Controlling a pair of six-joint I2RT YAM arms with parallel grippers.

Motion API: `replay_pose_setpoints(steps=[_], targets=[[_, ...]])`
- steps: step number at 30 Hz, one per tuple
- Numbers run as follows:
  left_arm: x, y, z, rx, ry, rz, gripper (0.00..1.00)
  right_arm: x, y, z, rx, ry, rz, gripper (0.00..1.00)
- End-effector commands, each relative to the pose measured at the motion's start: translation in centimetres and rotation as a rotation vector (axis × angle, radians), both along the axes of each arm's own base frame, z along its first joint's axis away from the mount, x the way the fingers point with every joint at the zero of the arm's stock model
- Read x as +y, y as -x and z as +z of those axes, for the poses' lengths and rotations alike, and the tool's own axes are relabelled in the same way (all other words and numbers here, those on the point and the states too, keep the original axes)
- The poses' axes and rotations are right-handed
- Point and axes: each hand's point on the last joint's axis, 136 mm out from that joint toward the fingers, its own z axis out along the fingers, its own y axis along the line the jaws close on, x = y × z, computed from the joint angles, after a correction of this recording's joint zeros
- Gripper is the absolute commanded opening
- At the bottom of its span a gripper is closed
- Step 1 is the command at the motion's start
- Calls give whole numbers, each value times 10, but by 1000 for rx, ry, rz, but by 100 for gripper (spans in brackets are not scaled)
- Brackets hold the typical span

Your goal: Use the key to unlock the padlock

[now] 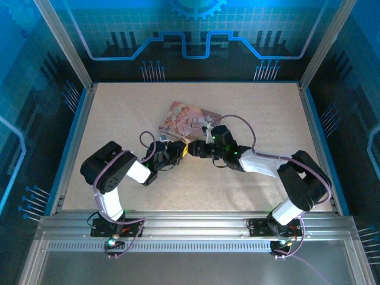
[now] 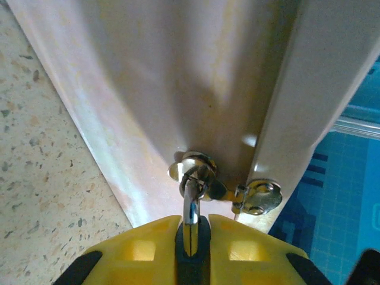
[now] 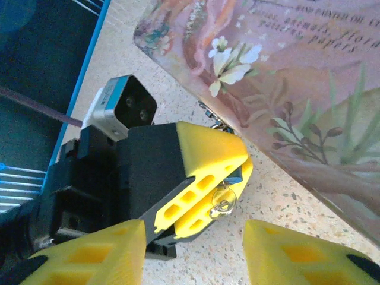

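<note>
I saw the left gripper [image 2: 193, 231] clamped on the padlock [image 2: 190, 205] over the speckled table [image 1: 119, 119] (blue walls [image 1: 249, 24] around), right gripper [image 3: 195, 237] spread apart

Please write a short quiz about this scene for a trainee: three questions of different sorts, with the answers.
1. True or false: the right hand is clamped on the pink tin.
2. What does the left hand pinch? A) the padlock, by its body; B) a cable; C) nothing.
3. In the top view, does the tin lie on the near or the far side of the two hands?

Key: 1 false, its fingers stand apart. 2 A. 3 far.
</note>
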Motion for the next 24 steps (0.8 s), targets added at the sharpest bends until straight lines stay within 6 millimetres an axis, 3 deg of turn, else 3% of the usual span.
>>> replay_pose_setpoints(steps=[1, 10, 14, 18, 24], targets=[[-1, -3, 27, -89, 5, 1, 4, -14, 12, -1, -80, 112, 50, 53], [-1, -2, 31, -93, -1, -7, 5, -36, 19, 40, -546, 356, 228, 67], [-2, -2, 33, -96, 1, -9, 6, -27, 35, 52, -876, 458, 407, 67], [-2, -2, 33, -95, 1, -9, 6, -15, 47, 34, -1082, 659, 603, 67], [-1, -2, 34, -97, 5, -6, 6, 4, 34, 9, -1178, 857, 664, 67]])
